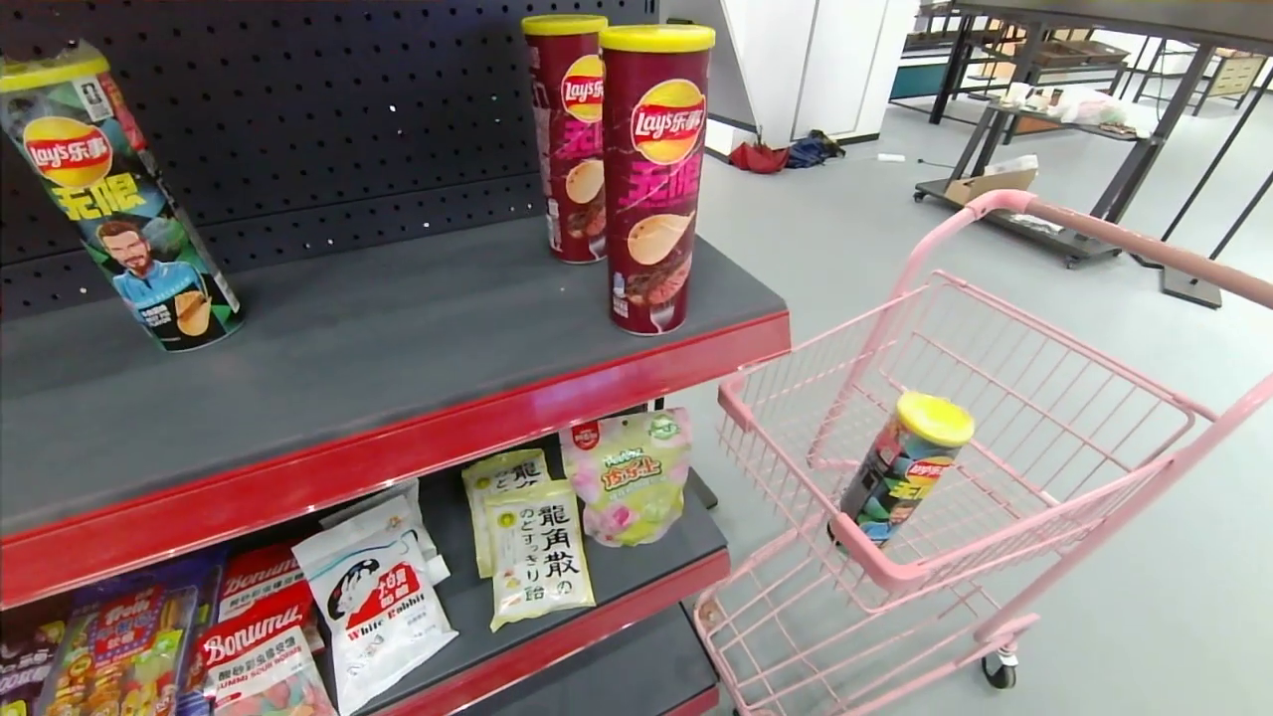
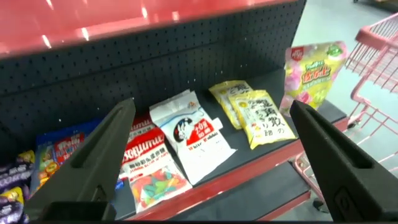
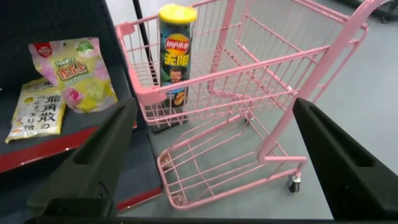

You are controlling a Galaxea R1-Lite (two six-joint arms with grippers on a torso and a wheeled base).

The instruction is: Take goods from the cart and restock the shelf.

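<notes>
Pink cart (image 1: 900, 575): on the floor, just beside the shelf's right end.
Chip can (image 1: 900, 482): yellow lid, standing in the cart's basket, in the corner nearest the shelf.
Top shelf (image 1: 348, 348): two maroon cans (image 1: 651, 179) at the right end, a green can (image 1: 119, 199) at the left.
Left end effector (image 2: 211, 106): fingers spread, holding nothing, facing the candy bags (image 2: 193, 134) on the lower shelf.
Right end effector (image 3: 214, 102): fingers spread, holding nothing, facing the cart.

Across the grey floor (image 1: 855, 239), a red bundle (image 1: 758, 157) and a dark blue bundle (image 1: 814, 149) lie by a white wall panel (image 1: 825, 60), near a black-framed table (image 1: 1094, 129) whose low shelf holds a cardboard piece (image 1: 990, 179).
</notes>
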